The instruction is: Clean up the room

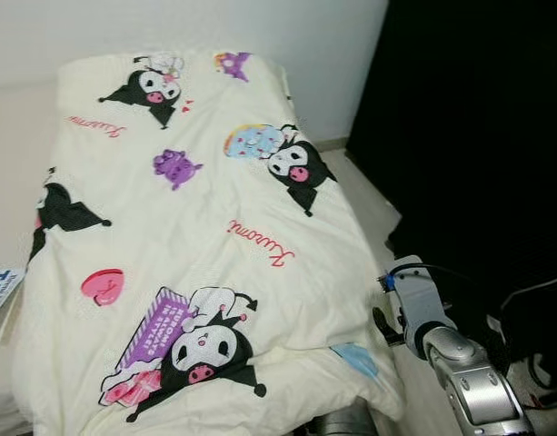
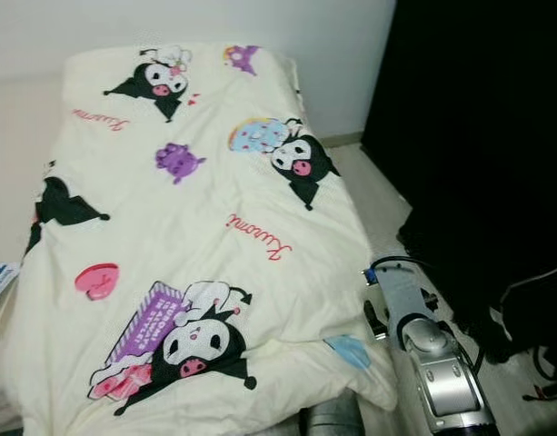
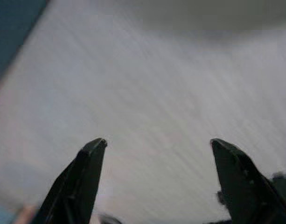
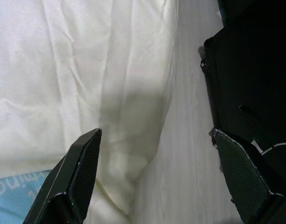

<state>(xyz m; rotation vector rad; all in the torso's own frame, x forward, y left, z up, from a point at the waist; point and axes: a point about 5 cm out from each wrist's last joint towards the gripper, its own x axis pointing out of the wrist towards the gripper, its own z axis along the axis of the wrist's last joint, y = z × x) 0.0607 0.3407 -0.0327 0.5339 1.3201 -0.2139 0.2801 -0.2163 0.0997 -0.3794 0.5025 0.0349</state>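
Cream cartoon-print duvet [image 1: 196, 227] over bed, white wall [image 1: 314, 54] behind, pale floor [image 4: 189, 154].

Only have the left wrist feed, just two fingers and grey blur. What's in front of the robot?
Observer: A bed with a cream cartoon-print blanket spread over it, seen from the head camera.
Operator: Where's the right arm?
Observer: Beside the bed's right edge; the right gripper is open, fingers straddling the blanket's edge and the pale floor.
Operator: Anything on that side to watch for?
Observer: A large black mass stands right of the bed, with cables near the arm; I cannot tell what it is.
Operator: Left gripper holding anything?
Observer: No, the left gripper is open and empty.
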